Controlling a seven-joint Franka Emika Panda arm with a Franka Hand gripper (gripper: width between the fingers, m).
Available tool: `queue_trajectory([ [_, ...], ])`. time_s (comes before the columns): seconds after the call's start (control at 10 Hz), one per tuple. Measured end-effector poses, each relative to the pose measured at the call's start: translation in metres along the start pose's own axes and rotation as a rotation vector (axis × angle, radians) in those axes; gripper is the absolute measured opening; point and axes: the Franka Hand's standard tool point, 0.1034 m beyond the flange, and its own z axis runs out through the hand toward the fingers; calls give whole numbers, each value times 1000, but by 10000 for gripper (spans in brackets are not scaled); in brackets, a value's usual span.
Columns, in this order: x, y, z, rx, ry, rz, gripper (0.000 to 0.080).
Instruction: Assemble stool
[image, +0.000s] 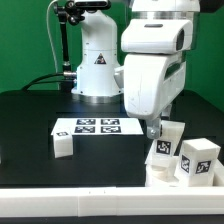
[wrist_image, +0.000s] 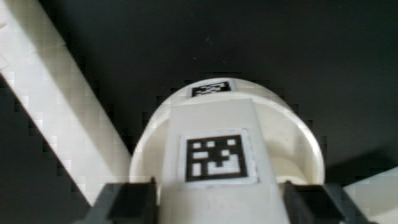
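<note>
As it lies at the exterior view's left, lone block: small chunky white plastic block (image: 62, 145), matte and boxy, flat on the black table (image: 30, 120), just near of the marker board's left corner.
Marker board: thin flat white marker board (image: 88, 127) printed with black-and-white square tags, mid-table, left of the arm.
Arm: bulky glossy white robot arm (image: 150, 70), reaching down just right of that board.
Gripper: two-finger gripper (image: 153, 129), its dark fingers (wrist_image: 134, 200) a moderate way apart and pressed against both sides of a leg piece, clamped on it.
Held leg: flat-sided white plastic leg piece (wrist_image: 222, 115), straight and square-cut at its end, with one square tag on the broad face and another on the round white part beneath it. From outside it hangs tilted beneath the gripper. Whether it touches the table cannot be told.
Other stool parts: white tagged plastic blocks (image: 200, 158), clustered near and right of the gripper.
Seat: not told apart in that cluster.
Rail: long white edge rail (wrist_image: 63, 100), straight and flat-sided, running beside the held leg, apart from it.
</note>
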Motion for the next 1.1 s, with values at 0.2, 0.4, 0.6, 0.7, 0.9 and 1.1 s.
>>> queue_trajectory([
  [0.2, 0, 0, 0, 0, 0, 145, 340],
  [0.4, -3, 1, 1, -8, 6, 326, 340],
  [0.6, -3, 2, 2, -23, 29, 525, 340],
  [0.7, -2, 2, 2, -24, 39, 634, 340],
  [0.9, 1, 2, 3, -32, 58, 843, 340],
  [1.1, 5, 1, 3, -33, 72, 1024, 340],
])
